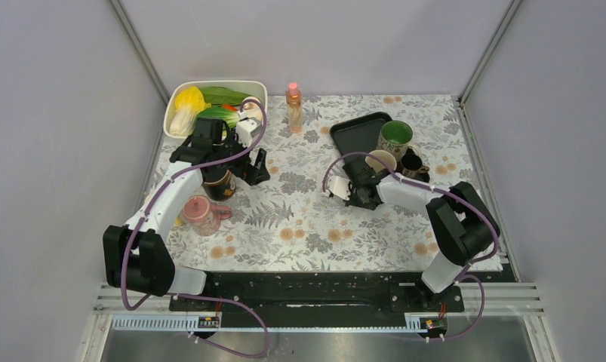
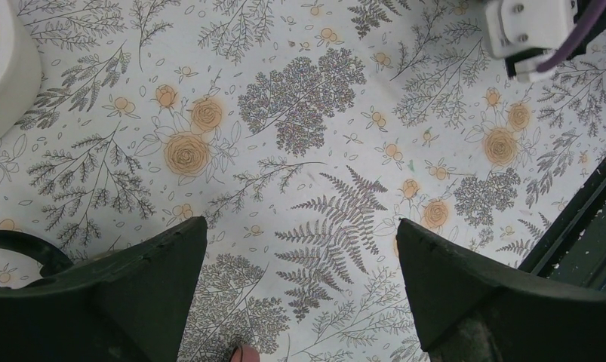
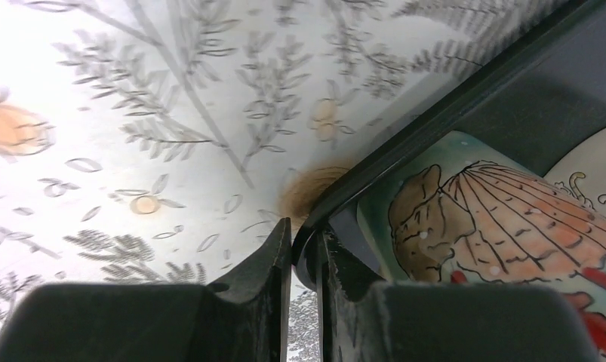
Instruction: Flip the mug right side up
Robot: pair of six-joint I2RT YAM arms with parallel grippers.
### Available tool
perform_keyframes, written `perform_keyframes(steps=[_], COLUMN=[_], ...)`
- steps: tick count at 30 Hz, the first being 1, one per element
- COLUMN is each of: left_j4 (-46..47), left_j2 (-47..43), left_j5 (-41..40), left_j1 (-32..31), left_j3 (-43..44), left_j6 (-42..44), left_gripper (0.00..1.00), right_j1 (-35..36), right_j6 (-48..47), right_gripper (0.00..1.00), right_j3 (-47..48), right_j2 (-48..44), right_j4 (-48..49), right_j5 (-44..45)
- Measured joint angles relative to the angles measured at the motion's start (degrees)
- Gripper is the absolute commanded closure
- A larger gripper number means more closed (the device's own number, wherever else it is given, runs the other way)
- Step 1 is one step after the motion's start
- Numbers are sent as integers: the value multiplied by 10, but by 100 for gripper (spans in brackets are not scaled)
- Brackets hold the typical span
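The dark mug stands at the left, just beside the left gripper, whose jaws are spread wide and empty. The black tray at the far right is pinched at its rim by the closed right gripper, so it could be dragged and its shell-patterned mug upset; a clipped dark mug could be knocked onto the pink mug.
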Motion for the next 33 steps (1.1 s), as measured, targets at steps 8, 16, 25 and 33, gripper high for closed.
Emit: perform_keyframes(steps=[8, 16, 25, 33], left_j4=[0, 0, -54, -119], left_j2=[-1, -1, 4, 70], left_j5=[4, 4, -51, -163], left_j1=[3, 5, 12, 61], left_j3=[0, 0, 23, 122], left_j6=[6, 11, 60, 83], left_gripper=[1, 1, 1, 1], right_j1=[76, 123, 161, 178], right_j6=[-21, -20, -4, 32], right_gripper=[92, 66, 24, 1], right_j3=[-62, -92, -87, -56], right_j2=[-56, -92, -107, -198], right_j4=[-1, -26, -63, -47], right_j5=[7, 0, 0, -67])
